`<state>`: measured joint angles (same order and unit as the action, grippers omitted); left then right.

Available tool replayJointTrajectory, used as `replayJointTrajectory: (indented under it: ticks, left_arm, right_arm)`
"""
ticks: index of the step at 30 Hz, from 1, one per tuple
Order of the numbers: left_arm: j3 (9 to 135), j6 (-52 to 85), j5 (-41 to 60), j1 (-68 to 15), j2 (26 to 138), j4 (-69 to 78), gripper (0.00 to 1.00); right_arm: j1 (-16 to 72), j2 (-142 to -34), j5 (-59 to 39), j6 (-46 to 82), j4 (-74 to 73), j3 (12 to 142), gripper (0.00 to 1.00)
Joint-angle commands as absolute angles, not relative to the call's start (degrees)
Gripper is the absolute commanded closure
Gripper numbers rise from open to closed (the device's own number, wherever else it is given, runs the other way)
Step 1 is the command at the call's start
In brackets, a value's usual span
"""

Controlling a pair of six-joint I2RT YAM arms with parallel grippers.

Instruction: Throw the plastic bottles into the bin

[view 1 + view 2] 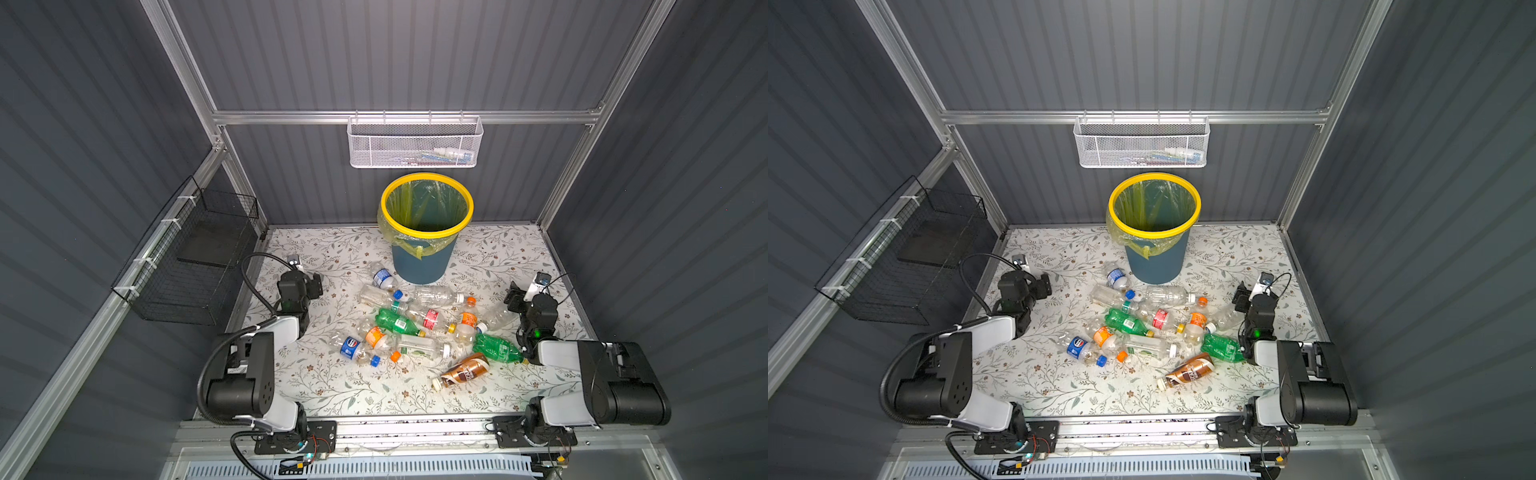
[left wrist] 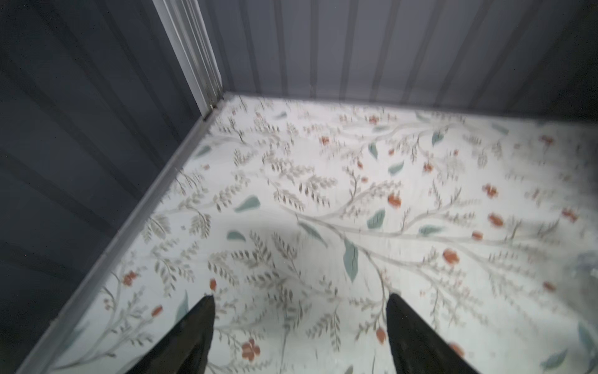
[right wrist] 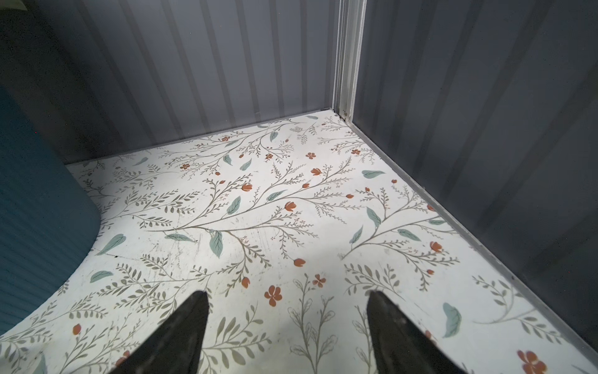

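Twelve or so bottles (image 1: 395, 321) lie tangled between the left end effector (image 2: 301, 296) and right end effector (image 3: 288, 293), both spread and empty; grabbing one may scatter its touching neighbours.

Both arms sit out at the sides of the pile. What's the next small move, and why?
Probably swing the right gripper toward the clear bottle lying nearest it: its fingers stand apart over bare table, empty, and the bin looks empty.

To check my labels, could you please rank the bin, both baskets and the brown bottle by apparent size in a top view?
1. black wire basket
2. bin
3. white mesh basket
4. brown bottle
The baskets hang nearer the camera, so real sizes are unsure.
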<state>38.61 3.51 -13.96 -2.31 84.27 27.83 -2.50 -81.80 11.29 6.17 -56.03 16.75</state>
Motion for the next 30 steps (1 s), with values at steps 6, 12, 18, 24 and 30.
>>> replayJointTrajectory:
  ticks: [6, 12, 18, 24, 30]
  left_arm:
    - [49.6, 6.4, -14.0, -2.8, 74.3, 1.9, 0.17]
    - [55.4, 4.2, -11.2, -2.8, 71.9, -7.5, 0.17]
    - [57.8, 3.5, -6.4, -2.8, 72.6, -10.6, 0.16]
    - [54.0, 5.6, -4.2, -2.8, 72.5, -6.9, 0.16]
    - [54.6, 7.9, -1.4, -2.8, 73.0, -8.1, 0.17]
  right_arm:
    - [-3.7, -70.0, 10.0, 8.2, -27.5, 29.5, 0.21]
    - [-3.4, -68.2, 17.2, 28.6, 9.0, 46.2, 0.21]
    - [-2.8, -69.0, 12.8, 41.5, 30.4, 53.0, 0.23]
    - [0.4, -66.9, 9.7, 50.7, 38.1, 51.9, 0.25]
    - [2.8, -68.7, 7.6, 54.9, 36.1, 48.3, 0.25]
